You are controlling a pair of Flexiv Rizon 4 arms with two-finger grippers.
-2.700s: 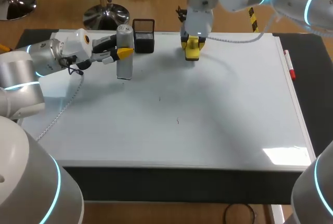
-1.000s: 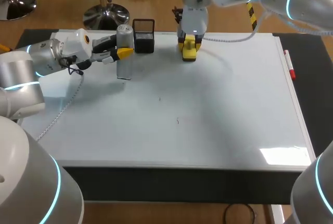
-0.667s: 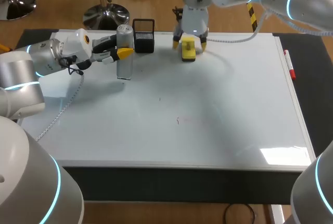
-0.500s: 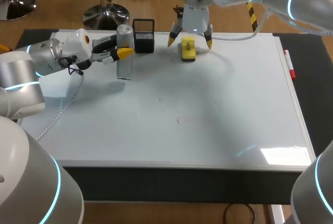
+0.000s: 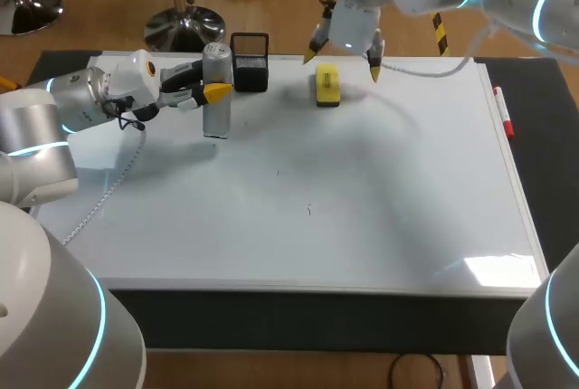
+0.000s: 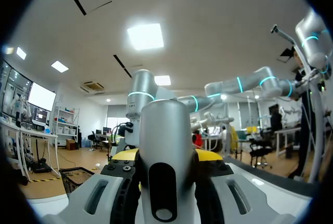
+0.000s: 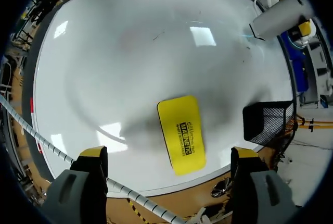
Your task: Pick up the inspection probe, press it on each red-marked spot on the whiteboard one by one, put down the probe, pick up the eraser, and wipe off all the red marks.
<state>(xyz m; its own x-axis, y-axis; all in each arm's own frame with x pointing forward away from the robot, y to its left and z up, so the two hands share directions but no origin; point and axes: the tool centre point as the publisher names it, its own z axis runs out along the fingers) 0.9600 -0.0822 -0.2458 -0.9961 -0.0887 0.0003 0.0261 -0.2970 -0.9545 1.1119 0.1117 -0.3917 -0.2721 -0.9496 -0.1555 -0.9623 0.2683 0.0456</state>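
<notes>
The silver cylindrical probe [image 5: 215, 90] stands upright over the whiteboard's [image 5: 380, 190] far left part, with my left gripper [image 5: 213, 91] shut on its middle. In the left wrist view the probe [image 6: 165, 146] fills the gap between the yellow-tipped fingers [image 6: 125, 155]. The yellow eraser [image 5: 327, 84] lies flat on the board near its far edge. My right gripper [image 5: 344, 60] hangs wide open just above and behind it, holding nothing. The right wrist view shows the eraser [image 7: 181, 134] lying below the spread fingertips [image 7: 93, 153]. I see no red marks on the board, only two tiny dark specks [image 5: 308, 210].
A black mesh basket [image 5: 250, 63] stands at the far edge between probe and eraser. A red marker [image 5: 503, 116] lies along the board's right edge. A grey cable [image 5: 109, 190] trails from my left arm across the board's left side.
My right gripper opened, let go of the eraser on the board, then moved a little to the right. The left arm and probe stayed still.
</notes>
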